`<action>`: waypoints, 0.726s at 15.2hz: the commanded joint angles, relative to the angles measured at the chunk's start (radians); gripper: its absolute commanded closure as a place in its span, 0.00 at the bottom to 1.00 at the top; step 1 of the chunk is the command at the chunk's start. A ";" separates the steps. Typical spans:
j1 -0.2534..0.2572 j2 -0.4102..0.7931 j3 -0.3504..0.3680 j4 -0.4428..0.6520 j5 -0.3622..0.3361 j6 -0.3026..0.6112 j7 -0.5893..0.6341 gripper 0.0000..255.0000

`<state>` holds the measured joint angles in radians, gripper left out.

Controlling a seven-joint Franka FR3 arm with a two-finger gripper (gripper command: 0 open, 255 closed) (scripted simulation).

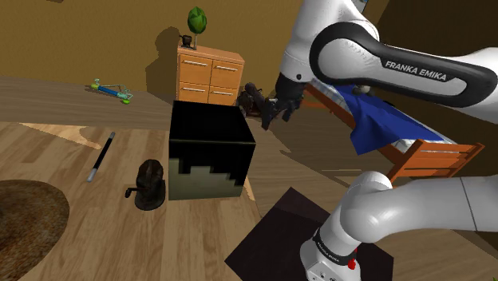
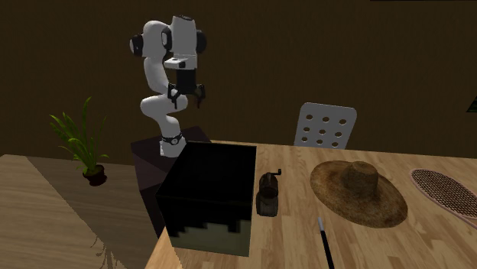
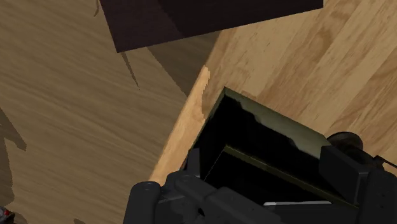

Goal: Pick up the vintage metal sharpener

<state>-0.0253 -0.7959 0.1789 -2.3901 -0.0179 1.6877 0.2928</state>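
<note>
The sharpener (image 1: 150, 184) is a small dark metal body with a side crank. It stands upright on the wooden table, just to the shoulder view's left of a large black box (image 1: 211, 152). The second exterior view has the sharpener (image 2: 267, 193) between the black box (image 2: 210, 197) and a brown hat (image 2: 358, 192). My gripper (image 1: 269, 109) hangs high in the air, beyond the box on the stand's side and far from the sharpener. Its fingers stand apart and hold nothing (image 2: 186, 95). In the wrist view the gripper (image 3: 266, 170) looks down on the black box (image 3: 267, 143).
A thin black wand (image 1: 100, 156) lies on the table past the sharpener, and the hat's brim (image 1: 24, 223) lies at the shoulder view's lower left corner. A white chair (image 2: 325, 126) stands behind the table. A dresser (image 1: 209, 76), a bed (image 1: 415, 144) and a potted plant (image 2: 80, 145) surround it.
</note>
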 commanded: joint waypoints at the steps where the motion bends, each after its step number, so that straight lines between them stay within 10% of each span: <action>1: -0.003 0.024 0.039 -0.023 0.031 0.045 0.074 0.00; 11: -0.035 0.251 0.250 -0.045 0.138 0.297 0.431 0.00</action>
<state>-0.0518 -0.5810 0.4074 -2.4398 0.1158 1.9509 0.6864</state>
